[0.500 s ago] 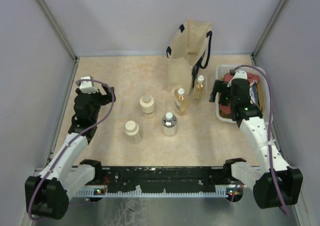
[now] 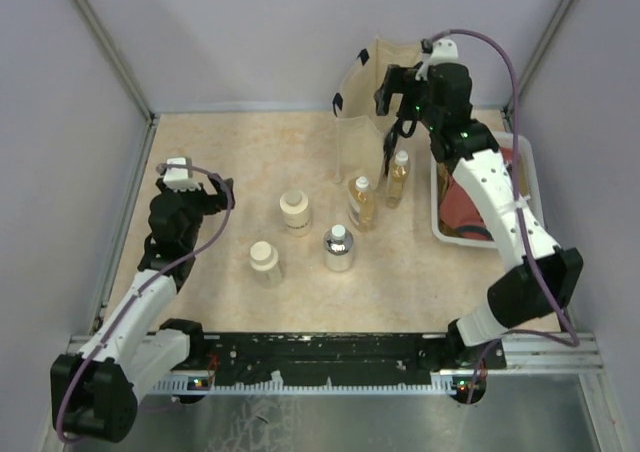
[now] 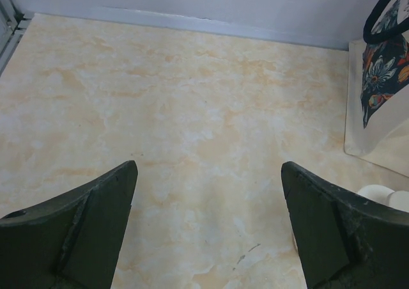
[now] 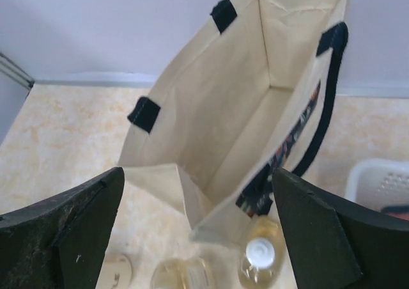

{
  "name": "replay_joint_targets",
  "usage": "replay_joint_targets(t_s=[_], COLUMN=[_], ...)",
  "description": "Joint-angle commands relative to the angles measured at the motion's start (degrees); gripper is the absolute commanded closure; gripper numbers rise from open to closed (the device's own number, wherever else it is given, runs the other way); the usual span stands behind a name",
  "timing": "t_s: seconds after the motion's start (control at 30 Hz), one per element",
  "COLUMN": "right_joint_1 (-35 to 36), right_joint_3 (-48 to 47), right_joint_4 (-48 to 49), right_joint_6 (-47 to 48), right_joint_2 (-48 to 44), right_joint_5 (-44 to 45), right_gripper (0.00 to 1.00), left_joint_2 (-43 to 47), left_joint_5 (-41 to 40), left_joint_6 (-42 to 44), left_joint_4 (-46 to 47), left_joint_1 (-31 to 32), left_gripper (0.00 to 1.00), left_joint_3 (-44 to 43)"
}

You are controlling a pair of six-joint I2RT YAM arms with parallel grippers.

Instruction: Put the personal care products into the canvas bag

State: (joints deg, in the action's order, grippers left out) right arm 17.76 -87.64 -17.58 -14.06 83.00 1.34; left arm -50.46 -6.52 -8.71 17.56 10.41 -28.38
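The right tool point(image 2: 393, 90) hangs with its jaws spread wide and nothing between them, right over the open mouth of the canvas bag point(image 2: 360, 127). Its wrist view looks down into the bag's bare cream inside, with a navy strap handle point(image 4: 327, 97) along the 3 o'clock edge. The bag stands upright at the 12 o'clock end of the surface point(image 2: 220, 152). Just at its 6 o'clock side stand the first amber bottle point(image 2: 399, 178) and, beside it toward 7 o'clock, the second amber bottle point(image 2: 361, 202), both upright with white caps. Nearer the middle of the surface stand the round clear bottle point(image 2: 339, 248), the far cream jar point(image 2: 295, 212) and the near cream jar point(image 2: 264, 262), all apart from each other. A white tub point(image 2: 440, 230) holding red cloth sits at 3 o'clock. The left tool point(image 2: 205, 187) is likewise wide open and empty, well above bare surface at 9 o'clock, well apart from the products
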Motion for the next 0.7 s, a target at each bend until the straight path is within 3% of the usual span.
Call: replay_joint_targets(t_s=[0.0,0.4,0.67], right_joint_1=[1.5,3.2,3.2], right_joint_3=[-8.2,-6.3,3.0], right_joint_4=[0.4,-2.4,-2.5], right_joint_6=[0.8,7.3,7.2], right_joint_2=[7.5,8.1,0.4], right_joint_5=[0.8,8.3,10.1], right_gripper=[0.01,0.01,0.01], left_joint_2=[-3.4,-27.6,-37.1], left_joint_5=[3.9,12.5,14.8], left_joint_6=[1.2,3.3,6.4], left_joint_4=[2.7,4.8,13.5], left_joint_1=[0.3,3.4,11.0], left_gripper=[0.01,0.01,0.01], left_joint_3=[-4.6,-32.7,-38.7])
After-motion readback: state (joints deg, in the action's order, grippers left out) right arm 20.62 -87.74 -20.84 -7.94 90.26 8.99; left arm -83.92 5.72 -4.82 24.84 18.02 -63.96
